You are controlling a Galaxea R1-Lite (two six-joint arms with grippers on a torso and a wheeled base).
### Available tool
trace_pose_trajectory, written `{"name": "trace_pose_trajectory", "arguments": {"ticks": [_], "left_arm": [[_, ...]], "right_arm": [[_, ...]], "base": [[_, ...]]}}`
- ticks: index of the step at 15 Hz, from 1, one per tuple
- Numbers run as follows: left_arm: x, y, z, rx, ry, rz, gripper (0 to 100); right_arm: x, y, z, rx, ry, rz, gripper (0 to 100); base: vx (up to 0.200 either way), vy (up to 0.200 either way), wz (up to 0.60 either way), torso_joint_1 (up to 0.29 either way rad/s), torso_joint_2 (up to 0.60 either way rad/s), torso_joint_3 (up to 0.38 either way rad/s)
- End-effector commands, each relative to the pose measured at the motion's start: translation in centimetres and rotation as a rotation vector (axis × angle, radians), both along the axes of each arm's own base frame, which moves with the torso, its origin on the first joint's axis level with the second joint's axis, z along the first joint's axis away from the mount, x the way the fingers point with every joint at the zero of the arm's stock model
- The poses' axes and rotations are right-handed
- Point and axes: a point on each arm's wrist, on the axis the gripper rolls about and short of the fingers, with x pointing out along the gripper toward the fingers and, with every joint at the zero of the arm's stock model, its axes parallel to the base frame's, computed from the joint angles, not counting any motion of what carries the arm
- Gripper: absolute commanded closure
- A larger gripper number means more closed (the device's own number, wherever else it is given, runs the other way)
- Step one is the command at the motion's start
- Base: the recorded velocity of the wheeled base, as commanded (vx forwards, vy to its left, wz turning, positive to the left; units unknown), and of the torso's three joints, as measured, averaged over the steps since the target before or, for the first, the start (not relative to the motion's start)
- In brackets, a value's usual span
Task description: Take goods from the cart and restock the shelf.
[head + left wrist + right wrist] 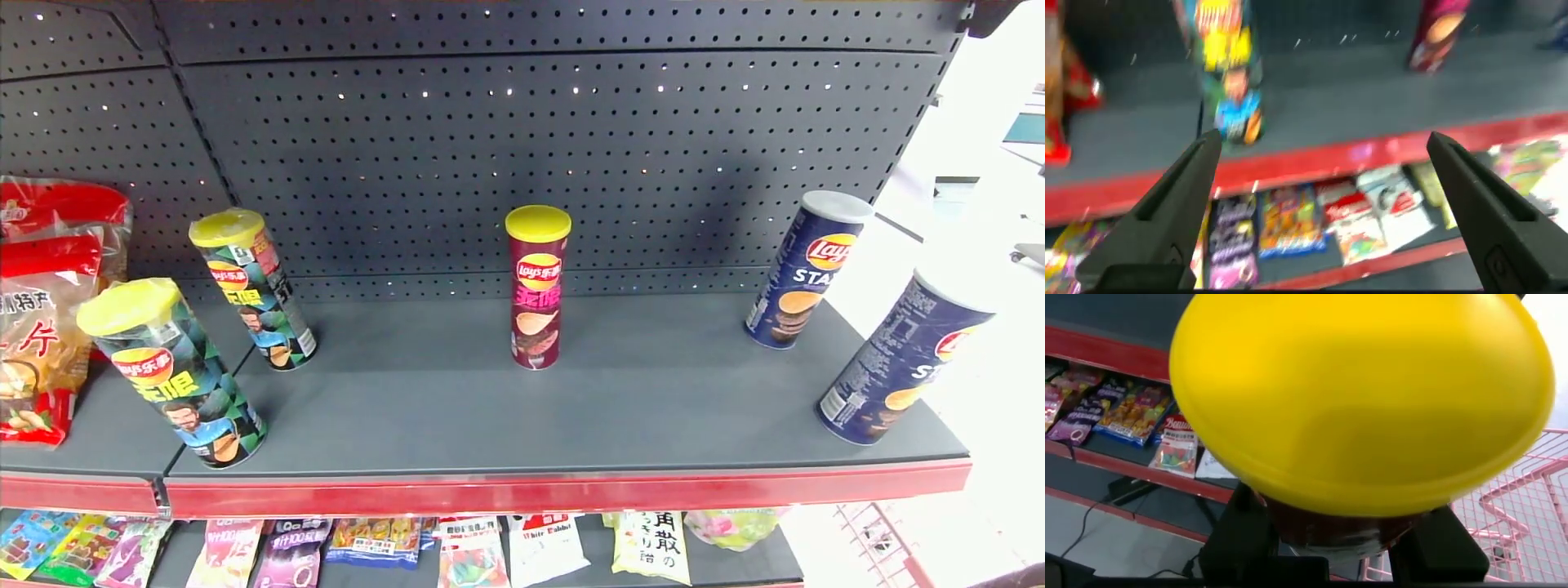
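- Fingers of the left gripper were spread wide with nothing between them, facing the shelf's red front edge.
- Over on the right gripper, the fingers were clamped on the held can, dark red under its big yellow lid, with the pink cart behind it.
- Biggest was the shelf, a dark grey deck with a pegboard back.
- Snack bags were stacked at its 9 o'clock end.
- Two blue cans leaned at 3 o'clock of the middle, and two green cans at 9 o'clock.
- A maroon can stood upright in the middle, apart from the rest.
- Small packets lay on the level below, at 6 o'clock.
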Motion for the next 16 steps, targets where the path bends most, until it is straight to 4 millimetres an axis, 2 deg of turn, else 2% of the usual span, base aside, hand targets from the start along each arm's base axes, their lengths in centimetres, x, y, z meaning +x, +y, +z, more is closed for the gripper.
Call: {"name": "trace_pose_trajectory", "arguments": {"ticks": [1,2,4,5,8,10,11,12,16], "left_arm": [[6.8,-1.2,8.9,0.029,0.136,-0.307,0],[9.3,-2.1,9.0,0.041,0.198,-0.453,0],[14.1,-3.6,8.7,0.067,0.252,-0.562,0],[17.3,-5.3,8.6,0.086,0.266,-0.627,0],[25.4,-8.4,7.4,0.090,0.280,-0.693,0],[29.2,-11.1,6.7,0.108,0.267,-0.758,0],[30.4,-11.7,6.4,0.129,0.256,-0.775,0],[32.7,-12.7,5.7,0.177,0.223,-0.818,0],[36.3,-14.7,5.3,0.198,0.182,-0.856,0]], "right_arm": [[0.3,0.0,-0.2,-0.002,0.029,0.000,100],[0.2,0.0,-0.1,-0.001,0.023,0.000,100],[0.1,0.0,0.2,-0.010,0.002,0.001,100],[0.1,0.0,0.2,-0.009,0.000,-0.002,100],[-0.1,0.0,0.4,-0.005,-0.021,-0.002,100],[-0.1,0.0,0.4,-0.006,-0.026,-0.004,100],[-0.1,0.0,0.4,-0.004,-0.025,-0.006,100],[-0.1,0.0,0.4,-0.006,-0.024,-0.007,100],[-0.1,0.0,0.3,-0.005,-0.022,-0.019,100]], "base": [[0.000,0.000,0.00,0.000,0.00,0.000],[0.000,0.000,0.00,0.000,0.00,0.000],[0.000,0.000,0.00,0.000,0.00,0.000],[0.000,0.000,0.00,0.000,0.00,0.000],[0.000,0.000,0.00,0.000,0.00,0.000],[0.000,0.000,0.00,0.000,0.00,0.000],[0.000,0.000,0.00,0.000,0.00,0.000],[0.000,0.000,0.00,0.000,0.00,0.000],[0.000,0.000,0.00,0.000,0.00,0.000]]}}
